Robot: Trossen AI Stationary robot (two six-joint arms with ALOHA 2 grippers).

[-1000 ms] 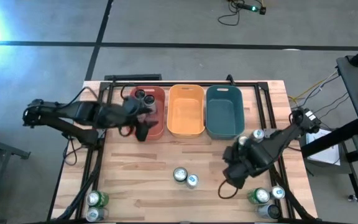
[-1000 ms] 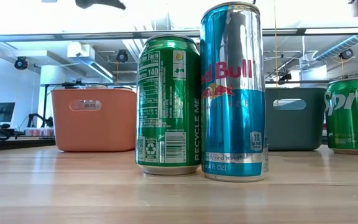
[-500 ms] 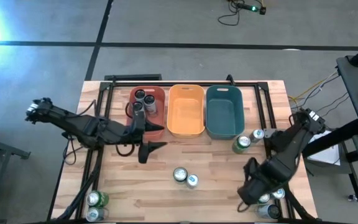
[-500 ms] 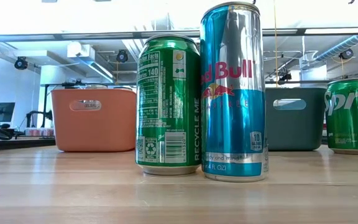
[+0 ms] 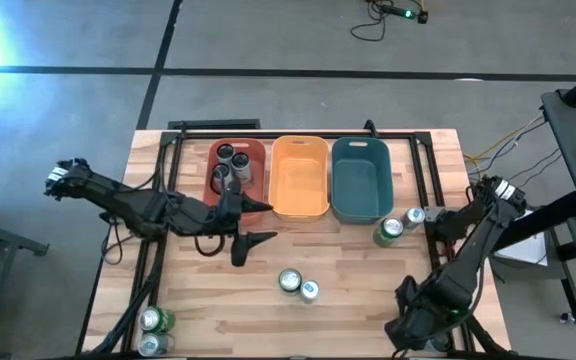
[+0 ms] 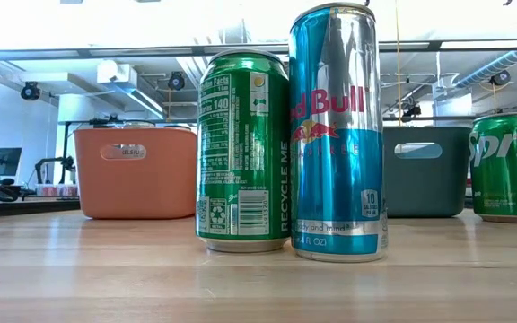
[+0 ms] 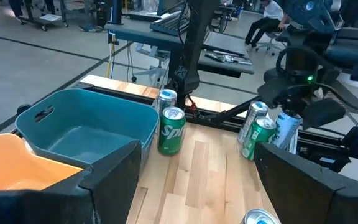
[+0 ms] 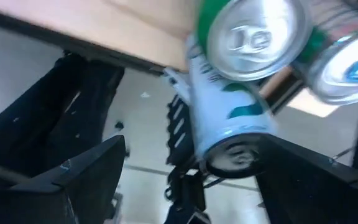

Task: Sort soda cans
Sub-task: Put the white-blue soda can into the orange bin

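Upright, green can (image 6: 244,151) touches taller blue can (image 6: 337,133).

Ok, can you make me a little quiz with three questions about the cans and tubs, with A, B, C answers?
1. Where are the cans that are already sorted?
A. yellow tub
B. red tub
C. teal tub

2. How many cans stand together in the middle of the table?
A. two
B. four
C. six

3. How is the left gripper?
A. shut on a can
B. out of sight
C. open and empty

Answers:
1 B: silver can tops show only inside the red tub; the yellow tub and teal tub hold none.
2 A: a green can and a blue can stand side by side.
3 C: the left gripper has its fingers spread with nothing between them.
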